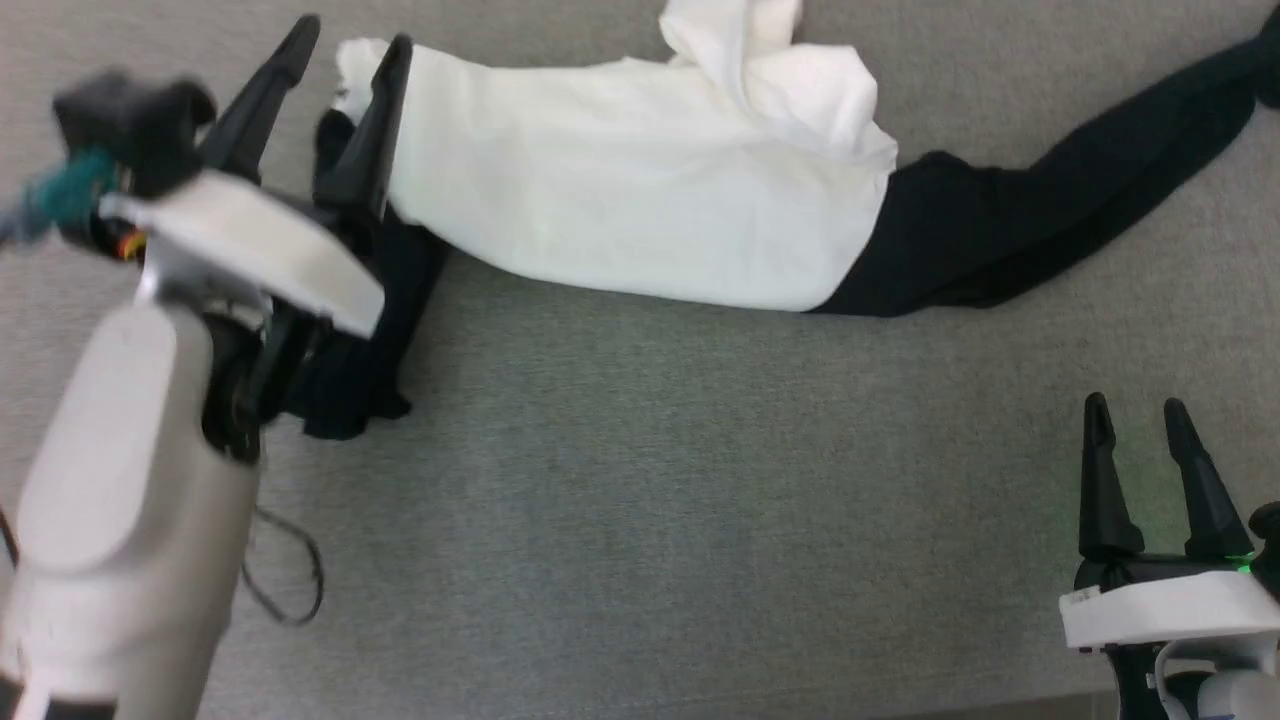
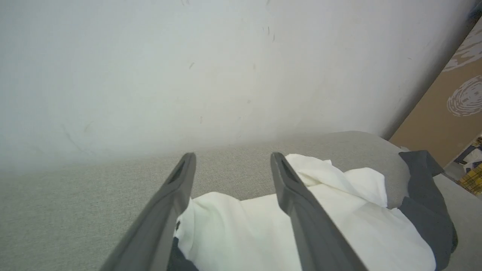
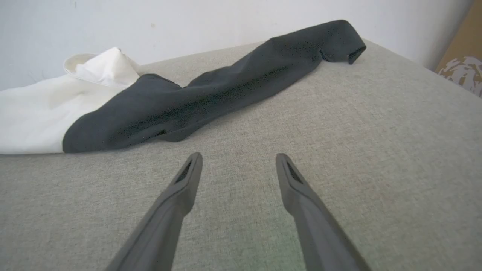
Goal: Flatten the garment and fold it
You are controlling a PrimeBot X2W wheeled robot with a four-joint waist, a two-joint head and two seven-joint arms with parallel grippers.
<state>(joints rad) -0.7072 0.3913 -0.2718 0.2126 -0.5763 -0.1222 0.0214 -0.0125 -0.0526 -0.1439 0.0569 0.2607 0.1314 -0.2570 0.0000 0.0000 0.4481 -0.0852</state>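
the garment [image 1: 640, 220] lies as a long bunched strip across the top of the head view, with the white body in the middle and a folded-over white flap [image 1: 780, 80] at its upper edge. one black sleeve [image 1: 1050, 210] trails to the upper right, and a black heap [image 1: 370, 340] sits at the left, partly under your left arm

treat it as light, limp cloth: i judge it will sag, drag and double over itself rather than hold any shape, and a pinch may catch several layers at once. it looks neither fragile nor slippery on the grey fabric surface [image 1: 640, 480]. the best holds look like the sleeve's cuff [image 3: 350, 52] and the white corner at the upper left, where the edges lie free

your left gripper [image 1: 352, 35] stands over that left end, fingers spread and holding nothing, with white cloth lying below and between them in the left wrist view. your right gripper [image 1: 1135, 403] is open too, empty, at the lower right and well apart from the cloth

for room, the whole lower half of the head view is bare surface, good for spreading the body toward you. at the far side the surface meets a wall [image 2: 188, 75], and the cuff lies near the far right corner, so pull inward there. mind the loose cable [image 1: 290, 570] at the lower left
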